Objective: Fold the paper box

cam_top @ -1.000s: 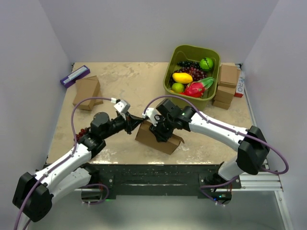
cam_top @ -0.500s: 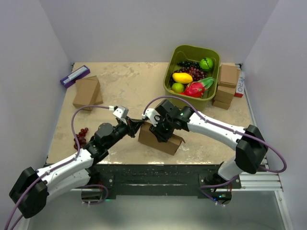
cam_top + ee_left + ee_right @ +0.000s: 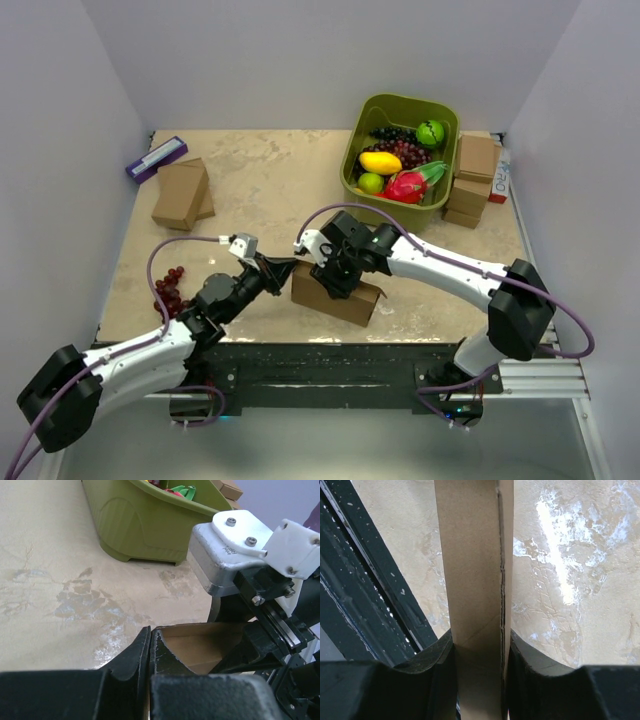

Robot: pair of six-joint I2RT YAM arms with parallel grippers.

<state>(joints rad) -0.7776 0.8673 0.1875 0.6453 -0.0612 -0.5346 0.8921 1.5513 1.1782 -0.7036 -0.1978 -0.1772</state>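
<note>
The paper box [image 3: 345,297] is found at the near middle of the table [image 3: 270,180], directly under the right gripper [image 3: 330,275] and just ahead of the left gripper [image 3: 285,268]. In the right wrist view the box's narrow body is seen pinched between the two fingers [image 3: 432,662], which are closed against both of its faces. The left gripper's fingers [image 3: 142,642] are pressed together, their tips set at the box's left edge, where a brown inner face [image 3: 200,647] is seen just beyond them. Whether any cardboard is caught between these fingers cannot be told. The two grippers are brought close together, the right one just past the left fingertips. The green bin [image 3: 405,100], filled with fruit, is seen well beyond both grippers, toward the far right. A loose bunch of dark grapes [image 3: 168,288] is seen on the table behind the left gripper, beside its arm
</note>
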